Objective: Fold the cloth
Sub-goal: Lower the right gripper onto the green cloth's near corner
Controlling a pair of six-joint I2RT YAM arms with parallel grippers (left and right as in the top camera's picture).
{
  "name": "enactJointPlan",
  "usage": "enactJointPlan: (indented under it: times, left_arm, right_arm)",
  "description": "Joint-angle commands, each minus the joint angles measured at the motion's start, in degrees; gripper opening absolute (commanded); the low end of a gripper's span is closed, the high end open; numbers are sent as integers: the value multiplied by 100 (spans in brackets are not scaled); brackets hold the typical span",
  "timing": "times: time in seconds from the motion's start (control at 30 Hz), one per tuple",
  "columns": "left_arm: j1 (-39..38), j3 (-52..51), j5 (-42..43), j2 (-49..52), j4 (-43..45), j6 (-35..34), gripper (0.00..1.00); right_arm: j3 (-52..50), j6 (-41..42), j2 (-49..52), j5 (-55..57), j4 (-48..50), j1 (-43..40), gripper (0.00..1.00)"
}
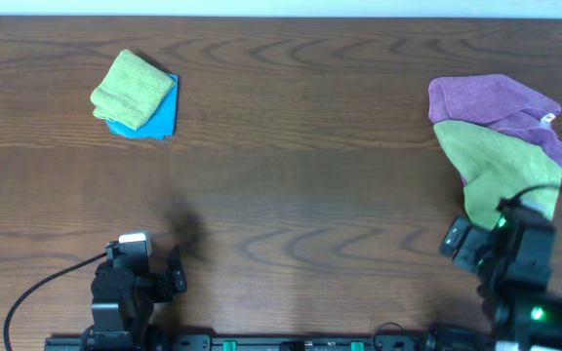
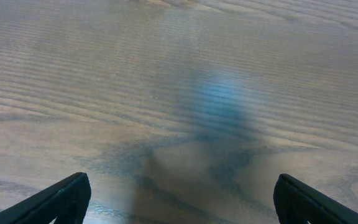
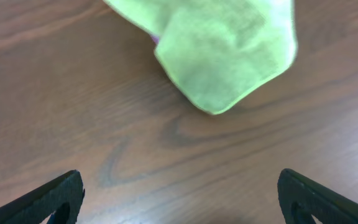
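Note:
A loose green cloth (image 1: pixel 501 168) lies unfolded at the right of the table, overlapping a purple cloth (image 1: pixel 491 98) behind it. Its near corner shows in the right wrist view (image 3: pixel 229 53). My right gripper (image 1: pixel 503 244) is open and empty, just in front of that corner; its fingertips (image 3: pixel 182 199) are over bare wood. My left gripper (image 1: pixel 144 273) is open and empty at the front left, with only bare table between its fingertips (image 2: pixel 182 199).
At the back left a folded green cloth (image 1: pixel 133 89) lies on top of a folded blue cloth (image 1: pixel 159 119). The wooden table (image 1: pixel 301 175) spreads between the two piles.

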Motion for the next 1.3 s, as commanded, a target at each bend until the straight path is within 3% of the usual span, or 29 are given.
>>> enactJointPlan:
  times: [0.0, 0.3, 0.63, 0.87, 1.27]
  left_arm:
    - [-22, -28, -103, -37, -70, 120, 95]
    - [-22, -28, -103, -37, -70, 120, 95]
    - [-22, -28, -103, -37, -70, 120, 95]
    - [-22, -28, -103, -37, -70, 120, 95]
    - [-22, -28, -103, -37, -70, 120, 95]
  right_arm:
    - [688, 210, 684, 96, -310, -315, 99]
    - [2083, 245, 2763, -151, -1364, -850, 99]
    - [2354, -358, 4697, -656, -911, -994, 99]
    - [2352, -369, 5117, -640, -778, -994, 99]
    - [2345, -1143, 5123, -444, -446, -1060, 92]
